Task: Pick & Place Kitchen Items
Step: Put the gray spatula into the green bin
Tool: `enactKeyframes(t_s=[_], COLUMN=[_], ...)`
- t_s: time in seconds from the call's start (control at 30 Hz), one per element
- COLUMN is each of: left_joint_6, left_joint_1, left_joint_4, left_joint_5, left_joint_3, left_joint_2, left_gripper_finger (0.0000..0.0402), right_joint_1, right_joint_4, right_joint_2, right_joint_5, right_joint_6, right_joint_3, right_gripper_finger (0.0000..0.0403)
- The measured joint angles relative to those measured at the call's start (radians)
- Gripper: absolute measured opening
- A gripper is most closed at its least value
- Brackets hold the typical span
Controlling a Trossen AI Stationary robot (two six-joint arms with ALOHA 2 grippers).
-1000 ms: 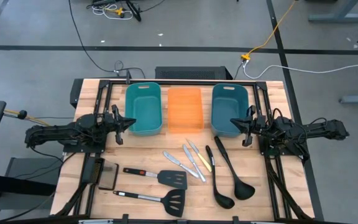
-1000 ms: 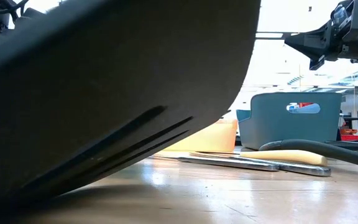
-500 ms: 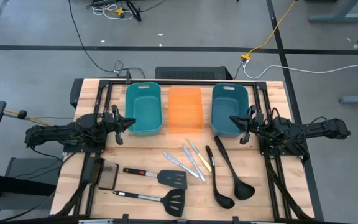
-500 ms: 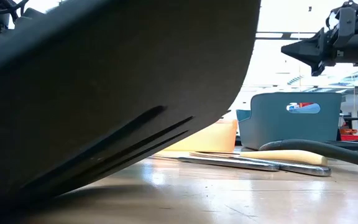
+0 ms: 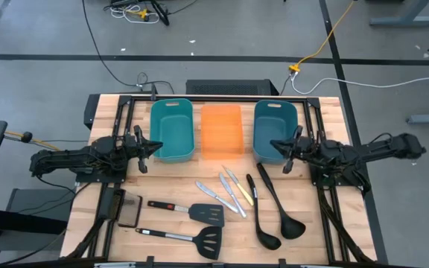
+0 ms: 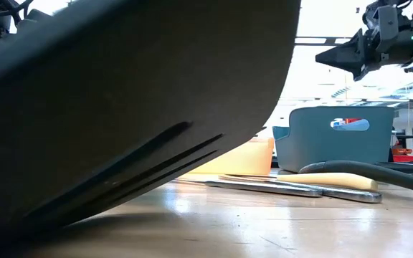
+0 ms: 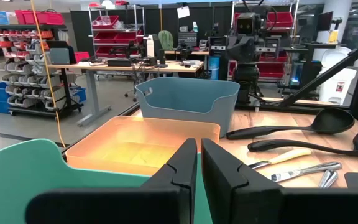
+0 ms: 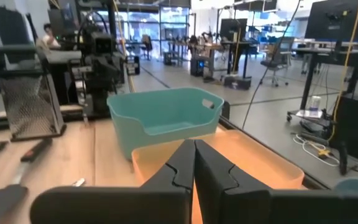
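- Hovering above the surface point(image 5: 326, 231) with fingers closed on nothing, the left hand point(image 5: 158, 145) sits at the left edge of the teal bin point(image 5: 172, 129)
- Right hand point(image 5: 275, 144) — also closed and empty — hangs over the blue bin point(image 5: 275, 126), pointing toward the orange bin point(image 5: 222, 131) that stands between the other two
- Two spatulas point(image 5: 192, 213) lie at the front left of centre, one behind the other, handles pointing left
- Three knives point(image 5: 229, 191) lie fanned in the middle, just in front of the orange bin; one has a cream handle
- Two ladles point(image 5: 274, 205) lie side by side right of the knives — bowls toward the front edge, handles toward the blue bin
- Box grater stands upright at the front left, near the spatula handles
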Motion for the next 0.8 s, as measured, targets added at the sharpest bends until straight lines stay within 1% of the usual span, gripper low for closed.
enactKeyframes(t_s=[0.1,0.23,0.3,0.43,0.57,0.7,0.8], left_joint_6=[-0.006,-0.01,-0.005,0.005,0.03,0.055,0.055], left_joint_1=[0.0,-0.007,-0.023,-0.071,-0.123,-0.165,-0.183], left_joint_4=[-0.001,0.017,0.061,0.064,0.064,0.053,-0.046], left_joint_5=[0.011,0.083,0.086,0.066,0.024,-0.022,-0.088], left_joint_3=[0.0,0.0,0.0,0.036,0.122,0.267,0.407], left_joint_2=[0.0,0.0,0.0,0.015,0.083,0.196,0.307], left_gripper_finger=[0.0028,0.0028,0.0028,0.0028,0.0037,0.0065,0.0094], right_joint_1=[0.011,0.022,0.026,0.033,0.033,0.033,0.033], right_joint_4=[0.001,0.002,0.002,0.002,0.009,0.024,0.023], right_joint_2=[0.016,0.018,0.018,0.018,0.017,0.017,0.017], right_joint_5=[0.032,0.04,0.029,-0.003,-0.03,-0.03,-0.03], right_joint_6=[0.003,0.006,0.005,-0.01,-0.013,-0.013,-0.005], right_joint_3=[0.0,0.0,0.0,0.0,0.0,0.0,0.0], right_gripper_finger=[0.0011,0.0011,0.0011,0.0011,0.0011,0.0011,0.0011])
